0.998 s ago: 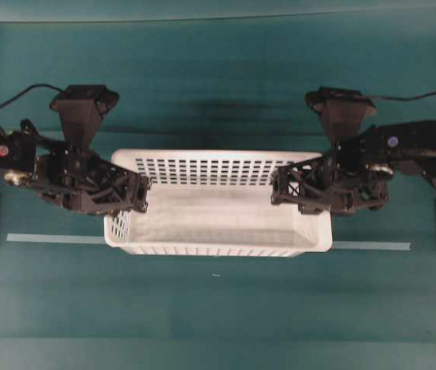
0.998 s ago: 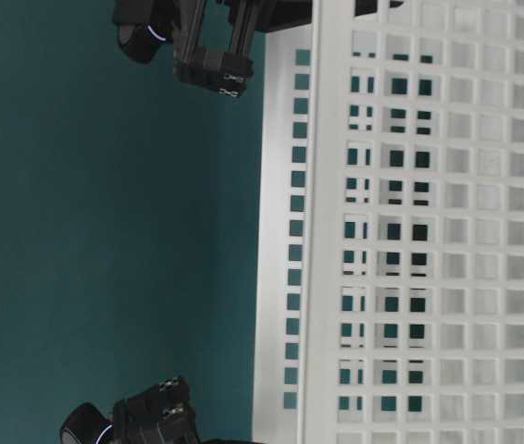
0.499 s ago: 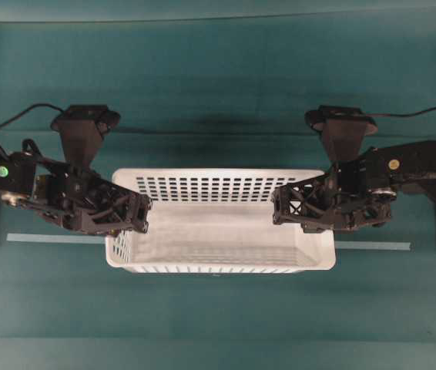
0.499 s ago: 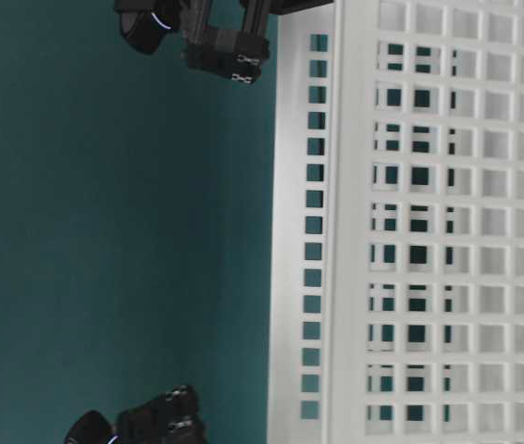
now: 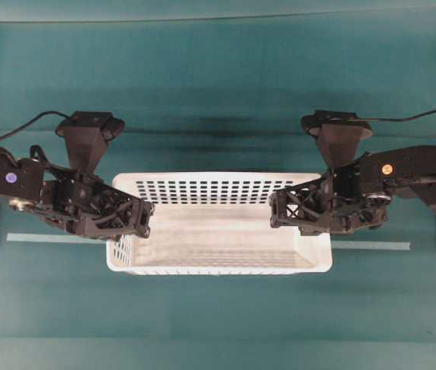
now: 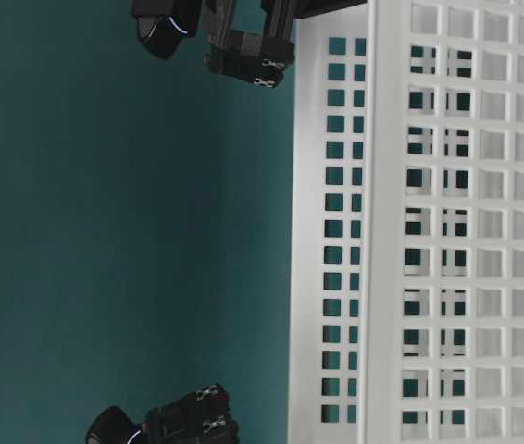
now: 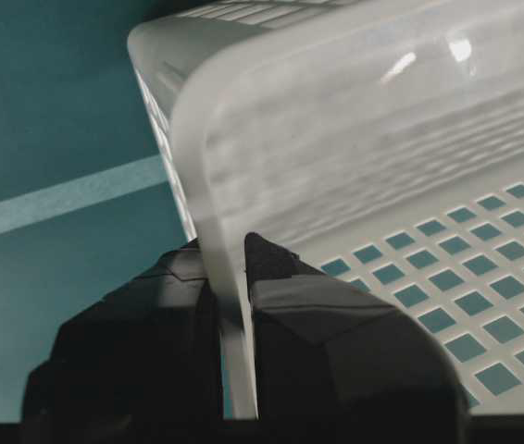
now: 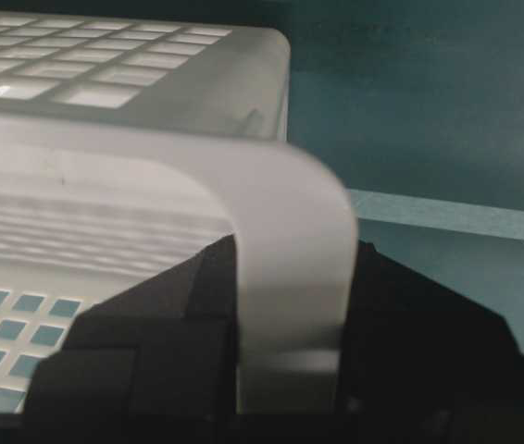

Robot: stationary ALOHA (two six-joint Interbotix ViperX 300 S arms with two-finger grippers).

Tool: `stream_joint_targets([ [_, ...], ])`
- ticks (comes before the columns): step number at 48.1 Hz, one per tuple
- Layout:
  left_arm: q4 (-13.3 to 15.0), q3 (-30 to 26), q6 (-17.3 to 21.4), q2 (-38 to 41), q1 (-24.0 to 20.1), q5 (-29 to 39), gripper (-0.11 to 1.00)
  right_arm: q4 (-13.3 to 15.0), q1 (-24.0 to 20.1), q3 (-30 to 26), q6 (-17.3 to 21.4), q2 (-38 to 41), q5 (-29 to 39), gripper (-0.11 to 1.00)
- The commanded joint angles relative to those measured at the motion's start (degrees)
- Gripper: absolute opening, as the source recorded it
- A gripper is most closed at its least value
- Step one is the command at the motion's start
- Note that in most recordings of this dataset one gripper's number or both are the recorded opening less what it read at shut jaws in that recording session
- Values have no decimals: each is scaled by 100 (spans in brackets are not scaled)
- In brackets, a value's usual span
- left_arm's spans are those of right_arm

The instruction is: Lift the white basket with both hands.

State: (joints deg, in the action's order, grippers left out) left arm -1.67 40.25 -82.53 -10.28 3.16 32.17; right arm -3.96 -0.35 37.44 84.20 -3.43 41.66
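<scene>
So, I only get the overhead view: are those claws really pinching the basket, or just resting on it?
Observer: Pinching. The left wrist view shows the left gripper shut on the basket, its end wall clamped from inside and outside.
Operator: And the other one?
Observer: Same. In the right wrist view the right gripper is shut on the opposite end, with the rolled rim running down between its two black halves.

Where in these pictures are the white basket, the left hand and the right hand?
white basket (image 5: pixel 226 240): overhead view, on its bare floor.
left hand (image 5: pixel 142 220): overhead view, at its fingertips on the basket's end rim.
right hand (image 5: pixel 278 210): overhead view, at its fingertips on the opposite end rim.
</scene>
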Motion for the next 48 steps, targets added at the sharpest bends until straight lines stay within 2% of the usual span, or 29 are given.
stream_joint_targets([
  [1,-62,-114,53,-35,53,-141,-1,62,-88,-35,-88,44,-114,16],
  [27,-62,-53,53,62,70,-132,-1,26,-149,-18,-53,132,-114,16],
  [36,-62,-26,105,44,70,-132,-1,53,-193,-9,246,141,-114,16],
  [48,-62,-70,220,62,88,-149,-1,62,-220,26,229,141,-123,16],
])
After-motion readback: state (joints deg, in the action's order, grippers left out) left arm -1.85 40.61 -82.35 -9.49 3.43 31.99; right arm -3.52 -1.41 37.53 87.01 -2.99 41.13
